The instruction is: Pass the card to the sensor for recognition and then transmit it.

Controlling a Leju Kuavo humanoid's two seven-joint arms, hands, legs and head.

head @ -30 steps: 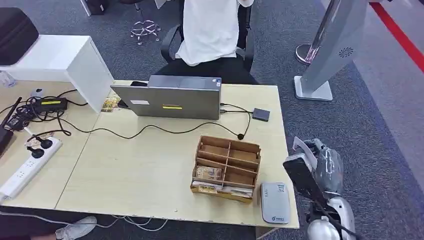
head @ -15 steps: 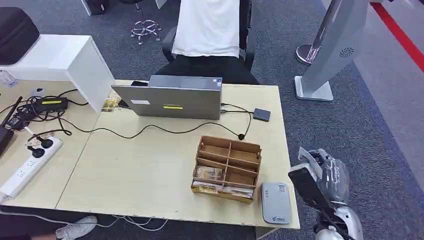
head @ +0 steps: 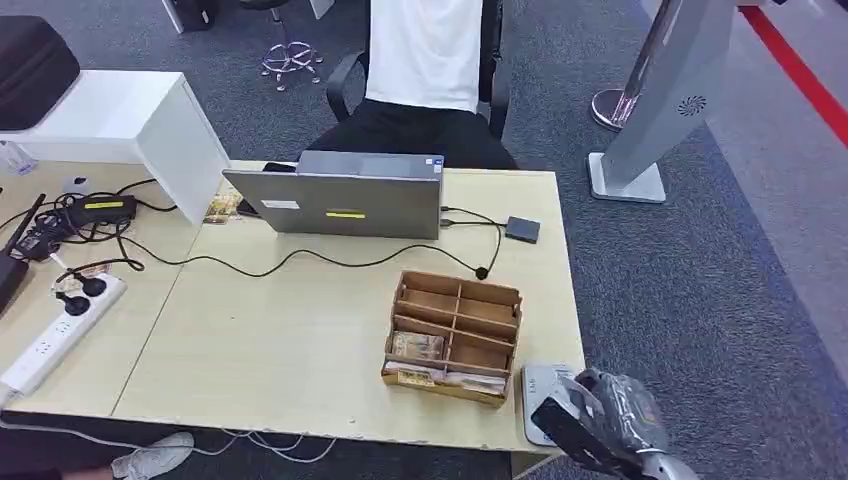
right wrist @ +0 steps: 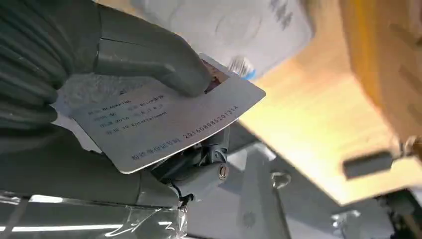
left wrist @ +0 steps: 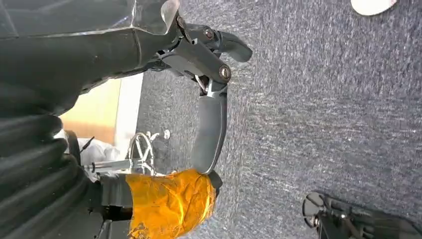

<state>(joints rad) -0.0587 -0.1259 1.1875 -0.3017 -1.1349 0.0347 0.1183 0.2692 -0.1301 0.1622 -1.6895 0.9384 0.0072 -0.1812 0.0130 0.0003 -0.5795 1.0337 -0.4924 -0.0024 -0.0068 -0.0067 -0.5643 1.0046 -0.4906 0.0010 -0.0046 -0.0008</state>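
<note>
**Over the card reader at the tabletop's near right corner**

Beside the wooden organizer box [head: 455, 338], the grey card reader [head: 538, 395] lies flat on the pale tabletop [head: 280, 340], at its near right corner. The robot's right hand [head: 600, 425] hovers over the near part of the reader, covering some of it. This hand holds a white card [right wrist: 164, 127] with printed lines of text and a number; the thick grey thumb [right wrist: 149, 62] presses on the card's printed face, and the darker fingers close in beneath it. From the right wrist camera, the reader [right wrist: 224, 25] appears just beyond the card's edge, blurred; I cannot tell whether card and reader touch.

Beyond the box, farther from the robot, stands an open grey laptop [head: 335, 195], and a black cable [head: 300, 260] runs across the tabletop between them. A person in a white top [head: 425, 50] sits on a chair behind the laptop.

Left hand [left wrist: 204, 74]: it hangs over grey carpet [left wrist: 323, 99], its fingers apart and holding nothing.
</note>
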